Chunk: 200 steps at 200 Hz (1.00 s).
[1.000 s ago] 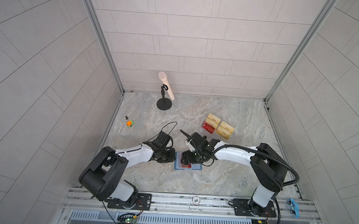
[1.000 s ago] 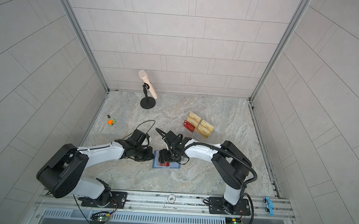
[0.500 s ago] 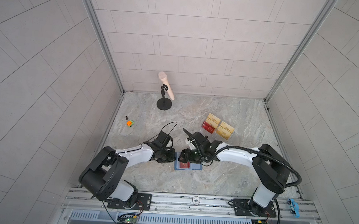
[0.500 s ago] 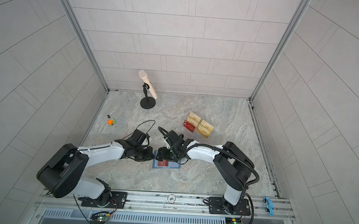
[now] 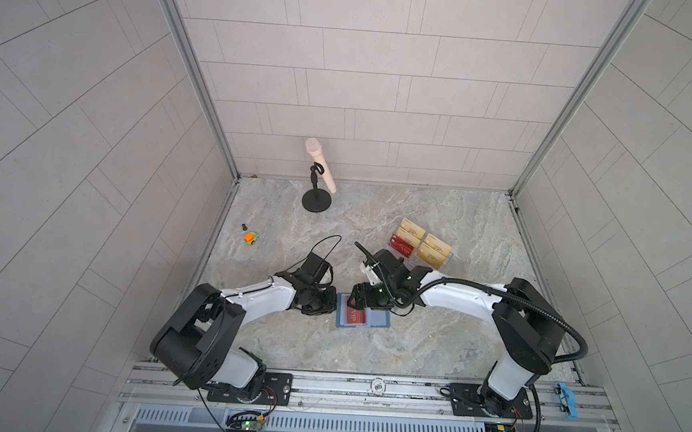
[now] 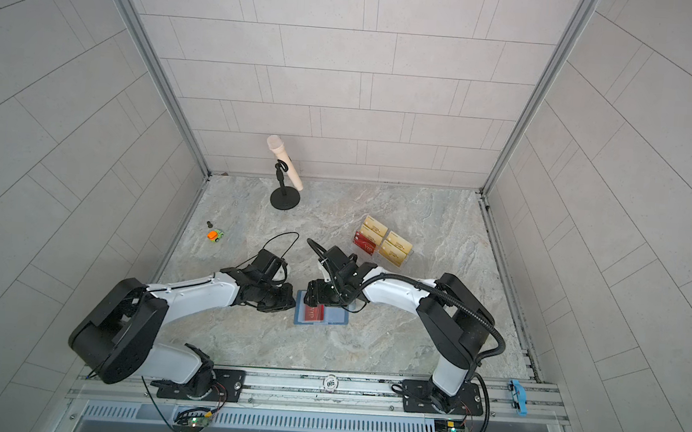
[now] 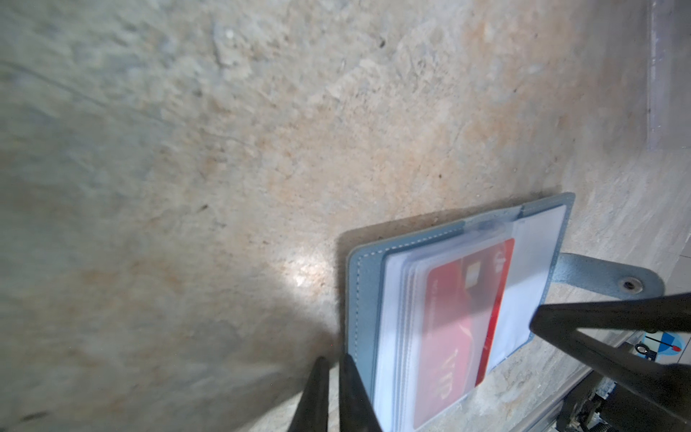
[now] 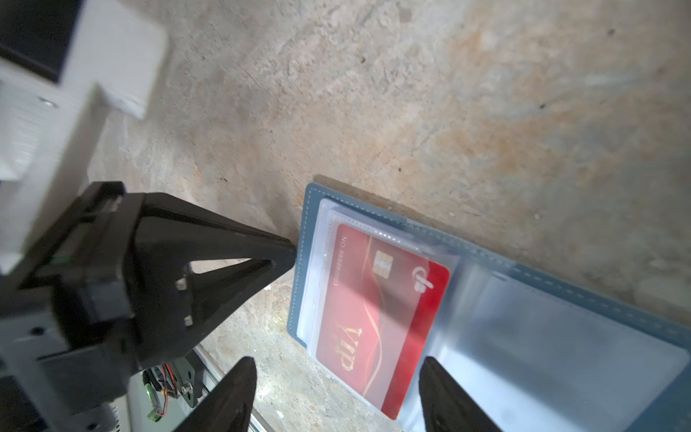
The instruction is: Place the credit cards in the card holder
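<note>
The slate-blue card holder (image 5: 378,320) (image 6: 337,316) lies open on the table. A red VIP credit card (image 5: 354,317) (image 8: 377,306) sits in a clear sleeve on its left page, with a brighter red strip showing at the spine side. My left gripper (image 5: 332,303) (image 7: 334,360) is shut, its tips against the cover's left edge (image 7: 368,269) with nothing between them. My right gripper (image 5: 357,299) (image 8: 336,361) hangs open just above the card, its fingers apart on either side of it. Another red credit card (image 5: 402,246) stands in the acrylic stand.
The clear stand at the back right also holds pale gold cards (image 5: 433,248). A microphone on a round black stand (image 5: 318,177) is at the back. An orange and green toy car (image 5: 252,237) sits at the left. A rail (image 5: 365,389) runs along the front edge.
My right gripper has shifted slightly to the left over the open card holder. The left gripper has stayed at the cover's edge.
</note>
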{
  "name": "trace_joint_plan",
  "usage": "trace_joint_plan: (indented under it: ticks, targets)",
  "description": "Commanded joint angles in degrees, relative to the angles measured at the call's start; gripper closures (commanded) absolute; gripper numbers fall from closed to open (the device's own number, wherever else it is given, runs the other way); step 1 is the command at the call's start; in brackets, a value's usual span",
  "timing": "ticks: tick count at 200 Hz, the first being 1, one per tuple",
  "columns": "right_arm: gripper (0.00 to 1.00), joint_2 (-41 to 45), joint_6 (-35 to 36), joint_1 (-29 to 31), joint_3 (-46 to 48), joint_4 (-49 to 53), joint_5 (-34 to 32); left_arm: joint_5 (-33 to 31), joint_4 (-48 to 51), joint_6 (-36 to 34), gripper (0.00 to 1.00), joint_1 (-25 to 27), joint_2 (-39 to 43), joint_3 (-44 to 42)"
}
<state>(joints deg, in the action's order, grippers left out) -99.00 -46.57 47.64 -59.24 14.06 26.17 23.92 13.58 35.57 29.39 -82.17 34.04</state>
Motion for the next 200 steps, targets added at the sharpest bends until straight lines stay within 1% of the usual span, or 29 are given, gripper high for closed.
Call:
trace_joint_plan:
  ticks: [1, 18, 35, 113, 136, 145, 168, 185, 200]
  targets:
    - [0.28, -1.63, 1.09, 0.56, -1.2, 2.71, -1.15, -0.91, 1.62, -0.91, 0.86, 0.21, 0.74, 1.29]
    - [0.27, -2.52, 2.6, 0.98, -2.64, 4.78, -2.07, -0.82, 1.29, -0.92, 0.86, 0.22, 0.46, 1.24]
    - [0.27, -3.57, 3.06, 1.4, -3.4, 4.98, -1.4, -0.56, 0.68, -0.59, 0.86, 0.17, 0.08, 0.78]
    - [0.27, -3.82, -0.56, 1.82, -2.68, -1.23, 2.14, 0.42, -1.1, -0.12, 0.88, 0.32, -0.89, -0.36]
    - [0.27, -2.53, -0.98, 1.6, -2.05, -2.09, 2.3, 0.42, -0.56, -0.24, 0.87, 0.32, -0.84, 0.31]
    - [0.27, -1.97, -0.01, 1.33, -2.22, -0.38, 1.55, 0.29, 0.21, -0.55, 0.87, 0.32, -0.81, 0.65]
    - [0.27, 0.11, 3.86, 0.86, -2.2, 6.01, -2.7, -2.23, 3.95, -1.53, 0.85, 0.07, 1.28, 1.58]
    - [0.28, 2.79, 4.36, -0.47, -0.05, 5.72, -2.81, -5.04, 7.25, -2.59, 0.83, 0.06, 4.32, 2.36]
    - [0.28, 4.54, 5.35, -1.52, 0.89, 5.66, -2.57, -5.24, 8.47, -3.19, 0.8, 0.06, 6.9, 2.83]
